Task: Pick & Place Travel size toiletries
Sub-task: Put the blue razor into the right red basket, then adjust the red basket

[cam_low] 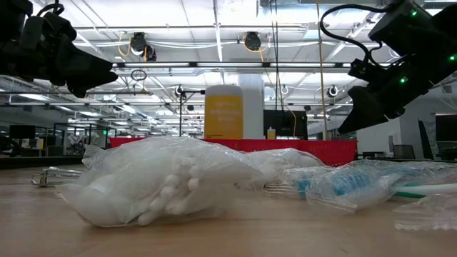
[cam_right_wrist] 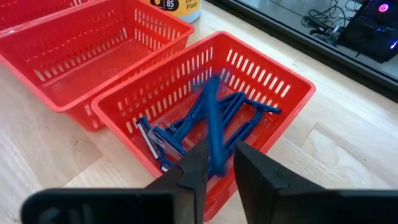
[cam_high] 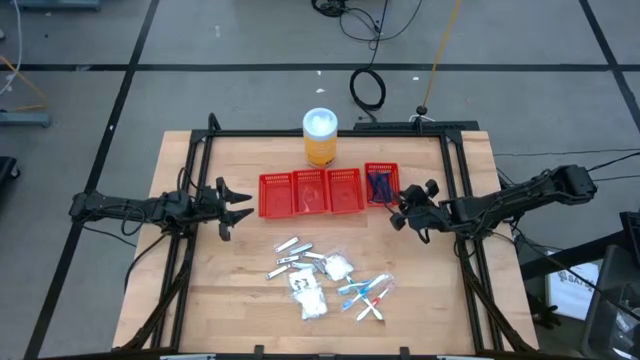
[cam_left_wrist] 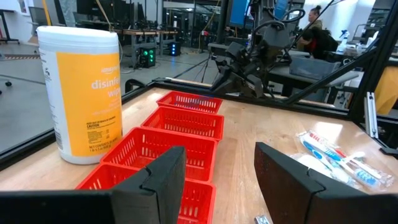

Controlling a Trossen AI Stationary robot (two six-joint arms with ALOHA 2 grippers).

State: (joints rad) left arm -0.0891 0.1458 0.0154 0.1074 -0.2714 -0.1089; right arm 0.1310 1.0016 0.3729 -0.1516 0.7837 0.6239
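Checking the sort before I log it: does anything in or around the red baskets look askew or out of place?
One blue razor stands tilted up between the right gripper fingers over the end red basket, blurred, not lying flat with the other razors. The other baskets look tidy; the left gripper waits open.

From my right wrist camera I look down into 1 red slotted basket (cam_right_wrist: 273, 93) on the wooden bench (cam_right_wrist: 348, 162). Several dark blue razors (cam_right_wrist: 186, 127) lie heaped inside it. The right gripper (cam_right_wrist: 217, 163) hangs over the basket's near wall, its jaws standing narrowly apart, with 1 blue razor handle (cam_right_wrist: 214, 130) upright in the gap between them. I cannot tell whether the jaws touch it. Another red basket (cam_right_wrist: 93, 56) sits just beside this one.
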